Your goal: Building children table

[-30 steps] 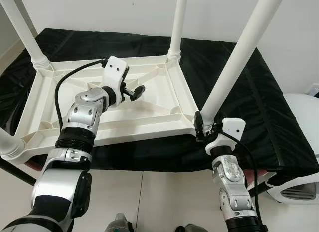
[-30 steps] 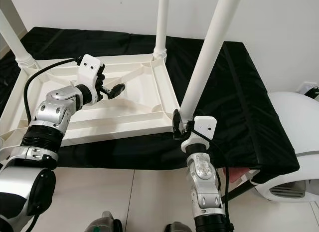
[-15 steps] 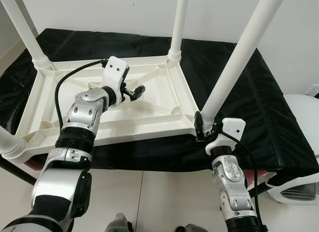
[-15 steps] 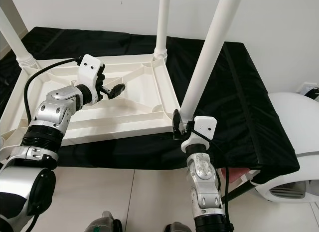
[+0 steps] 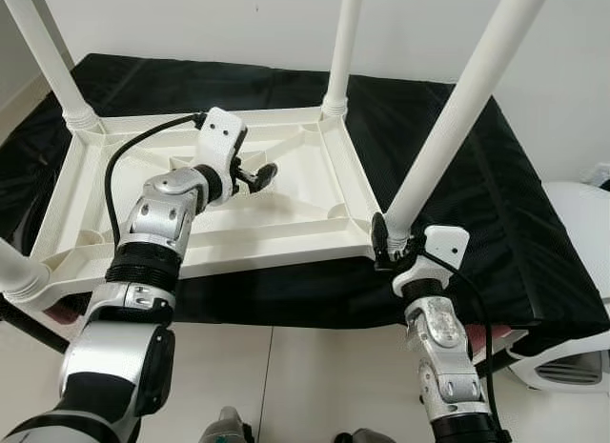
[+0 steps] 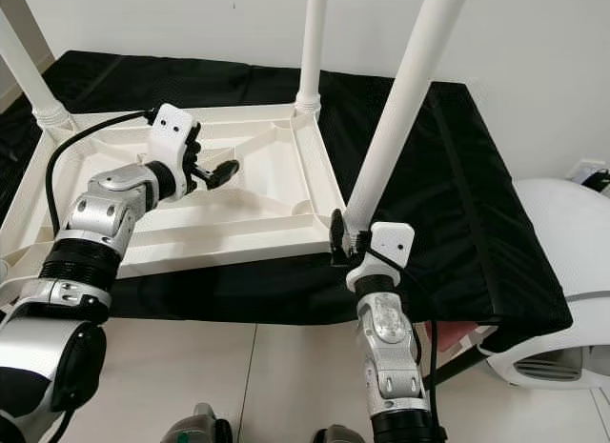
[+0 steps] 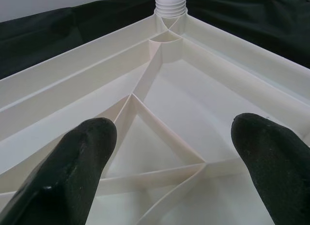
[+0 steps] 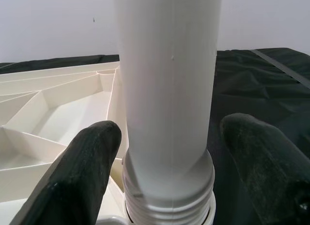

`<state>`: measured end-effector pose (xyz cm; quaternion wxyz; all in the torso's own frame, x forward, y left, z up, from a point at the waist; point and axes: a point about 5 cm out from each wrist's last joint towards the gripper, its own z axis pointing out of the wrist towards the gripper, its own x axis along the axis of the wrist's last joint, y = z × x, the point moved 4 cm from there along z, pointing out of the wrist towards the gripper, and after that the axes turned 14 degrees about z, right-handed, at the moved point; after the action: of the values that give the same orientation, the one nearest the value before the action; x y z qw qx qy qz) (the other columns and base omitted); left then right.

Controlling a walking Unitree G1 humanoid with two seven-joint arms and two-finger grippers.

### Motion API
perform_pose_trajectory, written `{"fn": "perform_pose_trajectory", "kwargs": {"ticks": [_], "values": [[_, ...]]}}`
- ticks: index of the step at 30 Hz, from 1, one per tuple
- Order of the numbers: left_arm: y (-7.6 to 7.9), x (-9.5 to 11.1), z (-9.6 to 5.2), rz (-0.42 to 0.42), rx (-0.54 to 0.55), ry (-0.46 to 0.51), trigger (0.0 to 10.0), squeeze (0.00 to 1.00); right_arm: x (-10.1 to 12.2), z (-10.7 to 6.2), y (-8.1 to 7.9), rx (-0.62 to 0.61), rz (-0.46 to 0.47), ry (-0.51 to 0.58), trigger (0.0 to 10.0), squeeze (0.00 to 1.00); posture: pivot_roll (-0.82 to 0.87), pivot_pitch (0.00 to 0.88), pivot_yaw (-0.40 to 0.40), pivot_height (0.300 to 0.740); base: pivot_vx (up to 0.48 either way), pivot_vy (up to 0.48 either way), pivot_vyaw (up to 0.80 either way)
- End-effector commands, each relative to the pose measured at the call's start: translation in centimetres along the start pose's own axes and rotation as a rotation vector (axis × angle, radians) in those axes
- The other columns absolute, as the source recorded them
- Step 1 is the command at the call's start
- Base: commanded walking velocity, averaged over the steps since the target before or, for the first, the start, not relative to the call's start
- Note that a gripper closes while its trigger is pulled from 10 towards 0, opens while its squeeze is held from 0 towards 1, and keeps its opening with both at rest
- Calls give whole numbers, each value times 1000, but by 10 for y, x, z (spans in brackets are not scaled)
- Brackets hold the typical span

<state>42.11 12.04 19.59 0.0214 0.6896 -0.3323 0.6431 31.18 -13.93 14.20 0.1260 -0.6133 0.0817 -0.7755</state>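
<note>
A white plastic table top lies upside down on a black-covered surface, ribs facing up. Its white legs stand in the corners: far left, far right, near left and near right. My left gripper hovers open over the ribbed underside, and its fingers hold nothing. At the threaded base of the near right leg, my right gripper stands open with one finger on each side. A small gap shows on one side of the leg.
The black cloth covers the support and extends right of the table top. A white rounded appliance stands at the right. A white wall rises behind, and pale floor tiles lie in front.
</note>
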Motion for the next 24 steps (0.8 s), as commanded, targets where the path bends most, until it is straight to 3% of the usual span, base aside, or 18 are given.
{"fn": "perform_pose_trajectory", "kwargs": {"ticks": [1, 15, 16, 17, 20, 24], "values": [[-6, -2, 0, -3, 66, -22, 10000, 0, 2, -1, 0, 2, 8, 9, 10000, 0, -5, 69, 24, 740, 0, 0, 0], [-6, -2, 0, -3, 66, -22, 10000, 0, 2, -1, 0, 2, 8, 9, 10000, 0, -5, 69, 24, 740, 0, 0, 0], [-4, -4, 0, -7, 63, -26, 10000, 0, 2, -1, 0, -1, 8, 9, 10000, 0, -5, 0, 0, 740, 0, 0, 0], [-4, -4, 0, -7, 63, -26, 10000, 0, 2, -1, 0, -1, 8, 9, 10000, 0, -5, 0, 0, 740, 0, 0, 0], [-3, -14, -49, -152, 365, 96, 10000, 0, -3, 6, -6, 25, 21, 1, 10000, 0, 19, 0, 0, 740, 0, 0, 0], [-4, -16, -56, -167, 404, 103, 10000, 0, -4, 7, -7, 27, 24, 1, 10000, 0, 19, 0, 0, 740, 0, 0, 0]]}}
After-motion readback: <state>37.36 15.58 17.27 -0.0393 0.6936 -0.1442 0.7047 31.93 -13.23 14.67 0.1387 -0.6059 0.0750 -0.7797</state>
